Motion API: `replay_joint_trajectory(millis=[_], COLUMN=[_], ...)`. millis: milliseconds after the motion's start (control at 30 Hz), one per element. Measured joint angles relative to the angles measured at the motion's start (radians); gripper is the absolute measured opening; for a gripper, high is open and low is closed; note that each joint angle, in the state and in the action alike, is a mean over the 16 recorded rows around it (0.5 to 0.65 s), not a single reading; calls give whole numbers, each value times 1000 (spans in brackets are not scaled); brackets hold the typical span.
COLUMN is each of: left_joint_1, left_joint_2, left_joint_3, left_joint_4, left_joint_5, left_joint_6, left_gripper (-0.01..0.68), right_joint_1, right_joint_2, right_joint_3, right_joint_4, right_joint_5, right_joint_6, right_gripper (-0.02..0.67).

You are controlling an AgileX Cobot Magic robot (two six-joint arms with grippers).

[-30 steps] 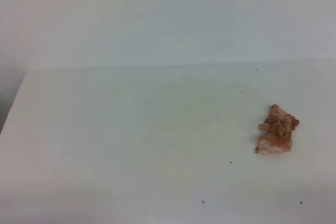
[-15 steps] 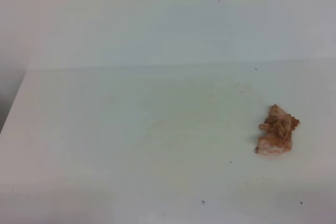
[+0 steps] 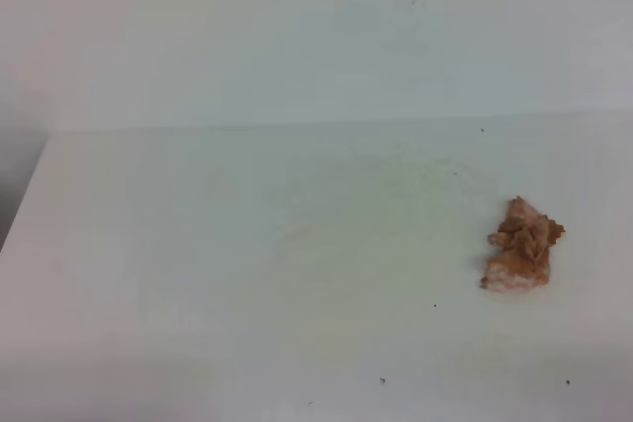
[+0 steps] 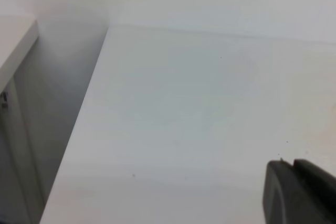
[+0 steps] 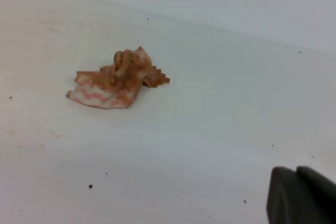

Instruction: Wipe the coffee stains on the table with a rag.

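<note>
The rag (image 3: 522,246) is a crumpled pinkish-orange and brown wad lying on the white table (image 3: 247,244) at the right. In the right wrist view the rag (image 5: 116,80) lies up and left of my right gripper (image 5: 295,192), well apart from it. That gripper's dark fingers are pressed together, shut on nothing. Only the dark tips of my left gripper (image 4: 293,190) show, in the lower right corner of the left wrist view. They are pressed together, shut and empty, over bare table (image 4: 184,119). The coffee stains show faintly on the table. Neither arm appears in the exterior high view.
A few tiny dark specks (image 3: 383,379) dot the tabletop. The table's left edge (image 4: 79,124) drops to a shadowed gap beside a white ledge (image 4: 16,35). A pale wall (image 3: 297,37) rises behind the table.
</note>
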Motion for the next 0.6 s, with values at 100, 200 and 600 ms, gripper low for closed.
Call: replay_joint_trajectory(millis=[100, 200, 600], left_joint_1=[0, 0, 0], left_joint_2=[0, 0, 0], left_joint_3=[0, 0, 0], left_joint_4=[0, 0, 0], left_joint_5=[0, 0, 0], left_joint_6=[0, 0, 0], left_gripper=[-3, -3, -3], right_joint_1=[0, 0, 0], right_joint_2=[0, 0, 1], right_joint_3=[0, 0, 0], right_joint_4=[0, 0, 0], right_joint_5=[0, 0, 0], right_joint_6=[0, 0, 0], right_gripper=[-1, -1, -1])
